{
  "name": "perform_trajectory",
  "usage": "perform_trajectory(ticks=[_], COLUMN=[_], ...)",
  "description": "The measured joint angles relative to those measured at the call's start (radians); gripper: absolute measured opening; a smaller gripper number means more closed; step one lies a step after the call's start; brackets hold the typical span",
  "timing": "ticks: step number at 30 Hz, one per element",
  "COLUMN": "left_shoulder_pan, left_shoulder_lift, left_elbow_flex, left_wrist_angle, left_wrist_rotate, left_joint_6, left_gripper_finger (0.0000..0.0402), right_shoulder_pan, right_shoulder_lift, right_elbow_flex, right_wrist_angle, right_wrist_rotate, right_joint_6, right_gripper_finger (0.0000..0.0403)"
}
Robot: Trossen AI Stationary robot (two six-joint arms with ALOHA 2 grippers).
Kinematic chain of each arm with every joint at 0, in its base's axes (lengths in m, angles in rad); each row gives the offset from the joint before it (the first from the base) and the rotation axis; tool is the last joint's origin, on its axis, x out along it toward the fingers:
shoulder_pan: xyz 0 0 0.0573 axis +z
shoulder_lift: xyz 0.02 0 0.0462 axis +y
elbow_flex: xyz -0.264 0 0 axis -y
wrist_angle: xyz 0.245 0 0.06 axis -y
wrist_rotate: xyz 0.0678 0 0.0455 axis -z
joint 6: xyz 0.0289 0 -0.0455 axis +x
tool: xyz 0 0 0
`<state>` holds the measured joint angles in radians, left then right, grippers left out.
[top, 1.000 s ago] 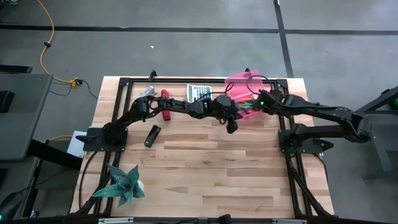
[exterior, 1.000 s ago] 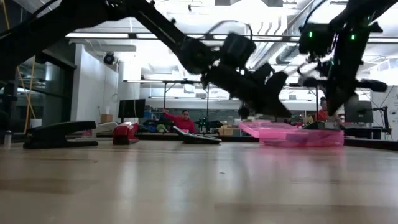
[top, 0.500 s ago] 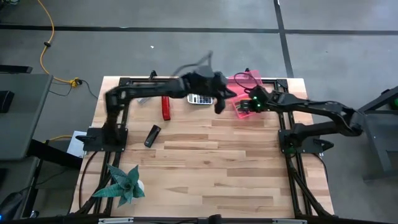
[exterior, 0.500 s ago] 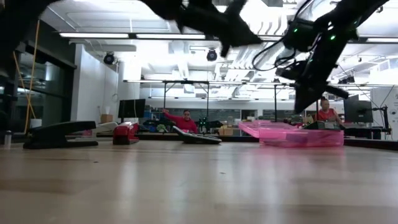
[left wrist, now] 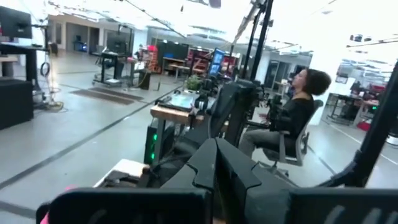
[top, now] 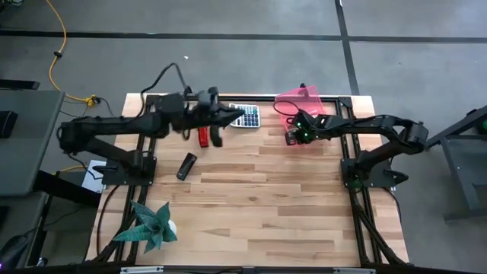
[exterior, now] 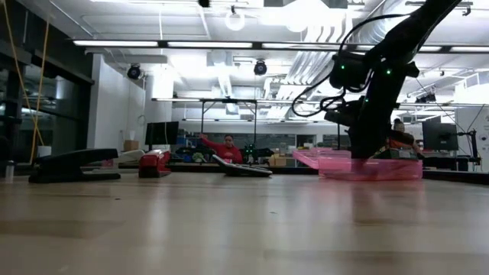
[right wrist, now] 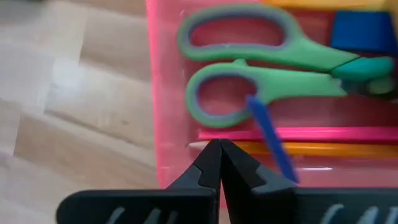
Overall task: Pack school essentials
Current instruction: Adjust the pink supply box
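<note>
Right pincer, fingers pressed together and empty, hangs at the near wall of the pink case, which sits at the far right of the bench. Inside lie the green-handled scissors, an orange pencil and a blue piece. Left pincer, also closed, hovers over the red stapler beside the calculator.

Layout of the table, seen from above.
Along the far edge, left to right: stapler, calculator, box. A black stapler lies nearer, left of centre; a plant stands at the near left corner. In the box, scissors lie beside a pencil.
</note>
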<state>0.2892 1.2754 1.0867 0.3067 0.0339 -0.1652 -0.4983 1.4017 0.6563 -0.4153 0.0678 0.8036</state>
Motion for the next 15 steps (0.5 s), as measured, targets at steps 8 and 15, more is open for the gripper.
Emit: perform_trajectory(ticks=[8, 15], left_shoulder_pan=[-0.104, -0.115], left_shoulder_lift=[-0.13, -0.132], left_elbow_flex=[-0.106, -0.106], left_wrist_angle=[-0.036, -0.046], left_wrist_rotate=[-0.138, -0.141], left_joint_6=[0.0, 0.015], left_gripper_finger=[0.0, 0.0], right_shoulder_pan=[0.095, 0.202], right_shoulder_lift=[0.014, 0.019], right_elbow_flex=[0.001, 0.018], right_wrist_angle=[0.039, 0.152], right_wrist_rotate=[-0.035, -0.03], right_joint_6=[0.089, 0.225], right_gripper_finger=[0.0, 0.0])
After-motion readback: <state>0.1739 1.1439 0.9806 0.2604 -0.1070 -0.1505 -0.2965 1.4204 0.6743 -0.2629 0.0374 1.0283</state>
